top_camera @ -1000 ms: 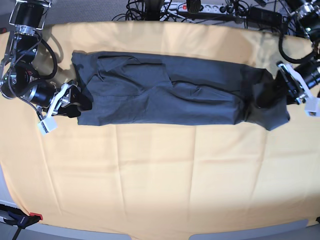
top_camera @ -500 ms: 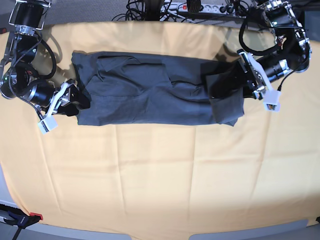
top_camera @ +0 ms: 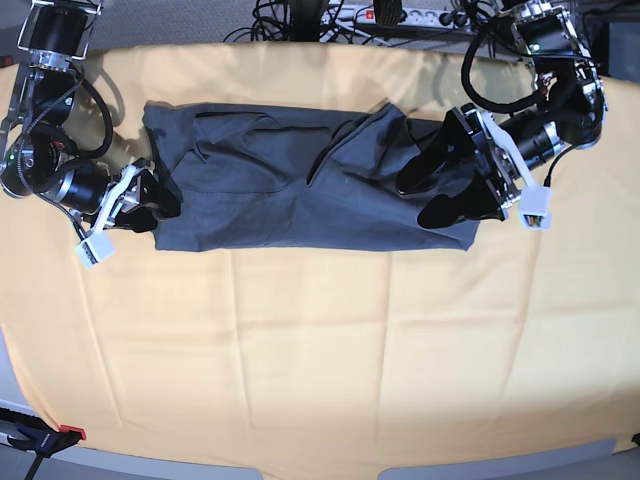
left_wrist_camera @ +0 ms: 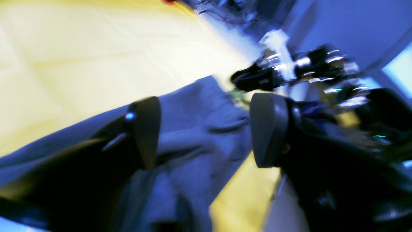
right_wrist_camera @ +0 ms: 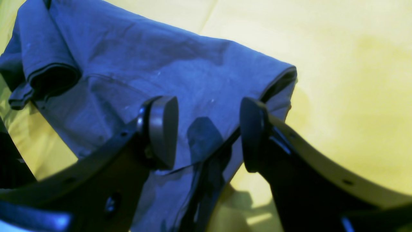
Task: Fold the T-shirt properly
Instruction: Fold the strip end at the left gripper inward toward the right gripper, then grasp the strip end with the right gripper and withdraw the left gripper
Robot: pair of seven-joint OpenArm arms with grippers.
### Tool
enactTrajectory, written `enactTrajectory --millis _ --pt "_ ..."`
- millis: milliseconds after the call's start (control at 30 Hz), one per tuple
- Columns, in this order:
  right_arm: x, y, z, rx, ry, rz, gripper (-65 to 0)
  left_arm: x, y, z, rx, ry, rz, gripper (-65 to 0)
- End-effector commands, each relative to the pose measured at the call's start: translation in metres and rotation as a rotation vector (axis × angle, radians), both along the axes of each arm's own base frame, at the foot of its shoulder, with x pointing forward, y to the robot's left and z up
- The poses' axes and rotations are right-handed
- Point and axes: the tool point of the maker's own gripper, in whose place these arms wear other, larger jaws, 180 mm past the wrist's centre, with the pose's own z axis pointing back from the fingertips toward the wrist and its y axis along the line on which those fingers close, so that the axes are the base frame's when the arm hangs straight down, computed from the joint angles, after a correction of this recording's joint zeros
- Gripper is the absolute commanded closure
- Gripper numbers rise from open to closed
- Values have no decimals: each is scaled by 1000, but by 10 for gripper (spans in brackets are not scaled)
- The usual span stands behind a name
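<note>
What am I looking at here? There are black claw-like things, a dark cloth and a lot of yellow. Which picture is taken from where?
This is a robot with two arms, folding a T-shirt. One picture looks down from above: the dark grey shirt lies in a long band on a yellow cloth covering the table. The other two come from small cameras on the wrists, so each looks out between its own claw's fingers. In the overhead picture the left gripper is on the right, over the shirt's folded-in end, fingers spread, holding nothing. The right gripper sits at the shirt's other end, also open, with cloth showing between its fingers.
</note>
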Motion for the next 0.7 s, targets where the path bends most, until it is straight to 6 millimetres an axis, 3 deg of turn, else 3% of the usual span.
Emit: enactTrajectory --millis 0,67,200,333,467,667 --pt "8 -2 16 13 -54 0 -331 8 8 12 10 -55 35 -281" --pt "8 -2 17 21 -57 2 -331 19 27 6 84 -49 121 0" --pt "14 8 33 99 -96 16 -331 34 62 -15 220 -1 297 0" --pt "31 0 44 41 -139 9 -331 40 71 -40 289 69 345 0" --pt "42 -33 29 -141 -71 -100 -331 42 67 -71 290 148 330 0" --pt "24 -70 -5 -300 87 -240 -333 38 60 -118 245 280 310 0"
